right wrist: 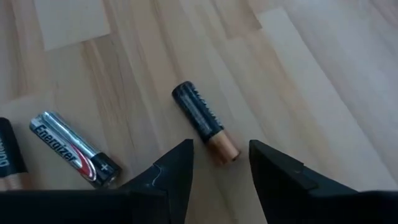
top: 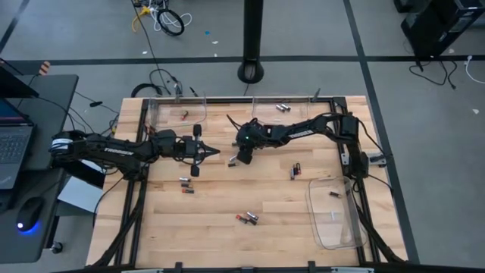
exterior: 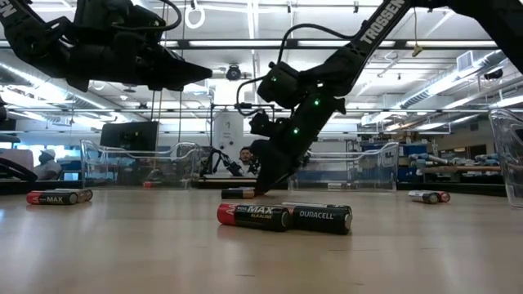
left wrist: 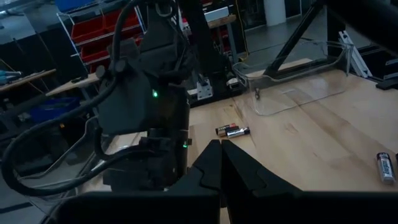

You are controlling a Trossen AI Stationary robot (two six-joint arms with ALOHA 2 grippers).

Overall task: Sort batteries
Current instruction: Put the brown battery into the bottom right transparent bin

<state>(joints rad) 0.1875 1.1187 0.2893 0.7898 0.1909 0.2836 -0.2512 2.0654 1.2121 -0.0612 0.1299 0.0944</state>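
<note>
Batteries lie scattered on the wooden table. A black cell with a copper end (right wrist: 204,119) lies flat in front of my right gripper (right wrist: 221,158). The gripper is open and points down at the table's middle (top: 241,158); its fingertips stand on either side of the copper end without touching it. A silver Energizer cell (right wrist: 74,149) and another dark cell (right wrist: 9,157) lie beside it. My left gripper (top: 214,152) is shut, holds nothing and hovers above the table (exterior: 192,75), just left of the right gripper.
Other cells lie in small groups near the front (top: 246,218), left of centre (top: 186,184) and right of centre (top: 295,170). A red-and-black pair (exterior: 282,216) lies close to the low camera. Clear trays stand at the far edge (top: 170,114) (top: 284,108) and at the right (top: 333,212), each with cells inside.
</note>
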